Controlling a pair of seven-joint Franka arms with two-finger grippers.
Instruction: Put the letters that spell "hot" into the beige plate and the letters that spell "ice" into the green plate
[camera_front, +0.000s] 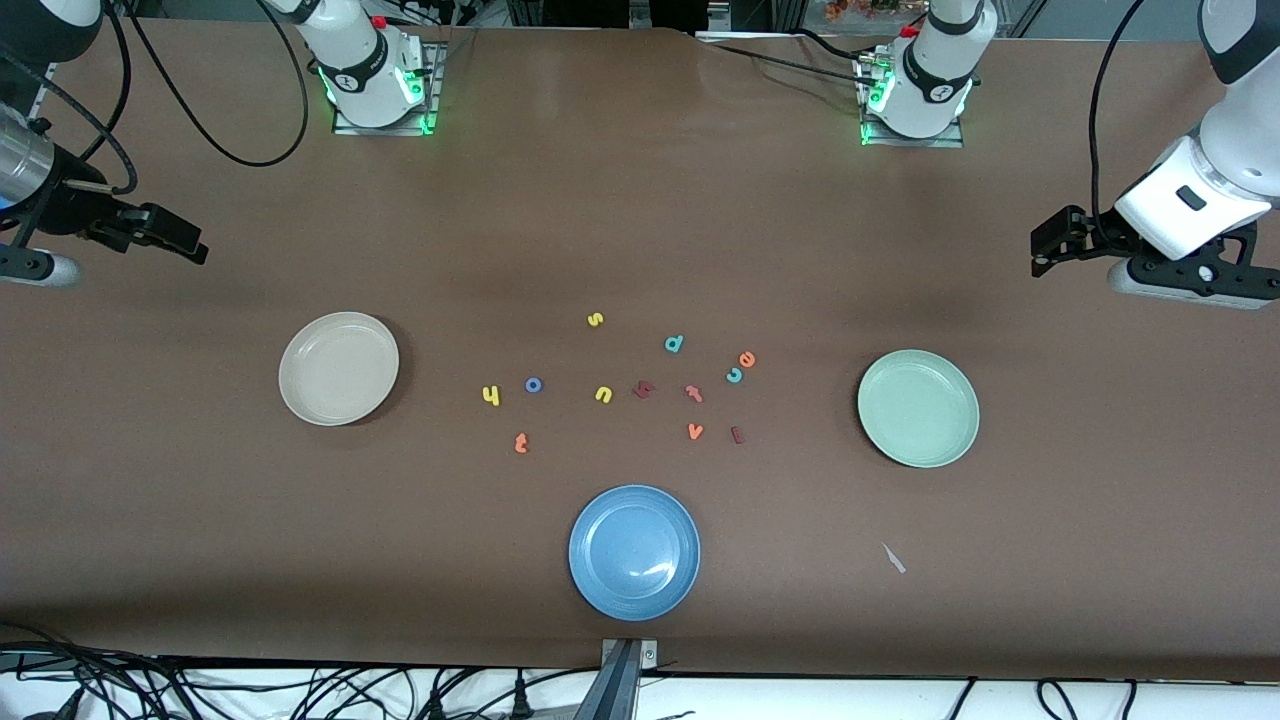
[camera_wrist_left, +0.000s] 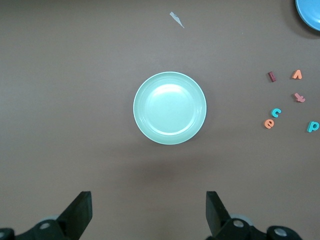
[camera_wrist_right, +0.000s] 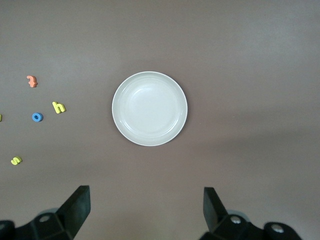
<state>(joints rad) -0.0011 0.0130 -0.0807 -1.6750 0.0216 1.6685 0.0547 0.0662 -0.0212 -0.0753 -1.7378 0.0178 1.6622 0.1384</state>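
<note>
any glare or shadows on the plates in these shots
Front view: a small white glint on the blue plate, and a dark shadow edging the beige plate. Left wrist view: a soft bright patch on the green plate. Right wrist view: the beige plate is evenly lit.

Even overhead light (soft shadows)

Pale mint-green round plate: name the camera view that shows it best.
The left wrist view: the pale mint-green round plate sits centred, seen from straight above, whole rim visible. The front view shows it whole but smaller, toward the left arm's end. The right wrist view misses it.
</note>
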